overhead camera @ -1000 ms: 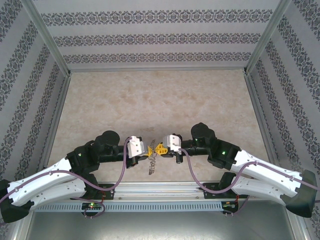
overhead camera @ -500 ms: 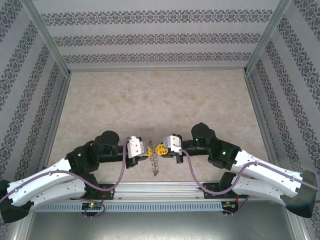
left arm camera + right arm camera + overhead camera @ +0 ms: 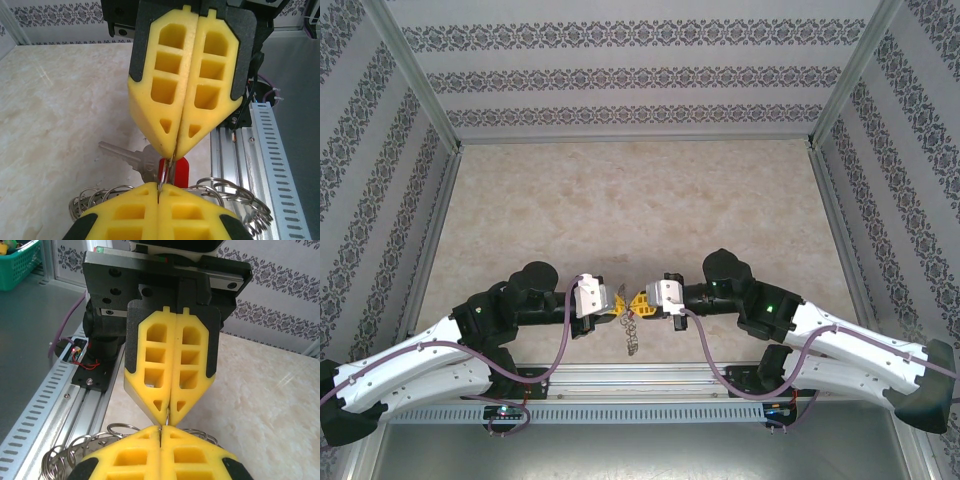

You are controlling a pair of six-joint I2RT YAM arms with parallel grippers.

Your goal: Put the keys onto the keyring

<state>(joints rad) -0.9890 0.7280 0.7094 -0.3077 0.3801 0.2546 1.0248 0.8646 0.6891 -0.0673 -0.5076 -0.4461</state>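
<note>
Key [image 3: 181, 169] with the red head sits right behind the spot where the two tools meet tip to tip. It's bunched in with the keyring [image 3: 631, 332] loops just under them. A plain silver key [image 3: 122, 152] pokes out beside it. Left tool [image 3: 616, 303] and right tool [image 3: 641, 300] are both squeezed fully together, each pinching the same thin wire loop of the keyring. All of it's at the near edge of the counter [image 3: 620, 210], just by the metal rail [image 3: 650, 378]. Can't tell if the bunch touches the counter.

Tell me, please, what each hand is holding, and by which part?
Both the left hand and the right hand pinch the keyring by its thin wire loop, fingertip to fingertip.
</note>
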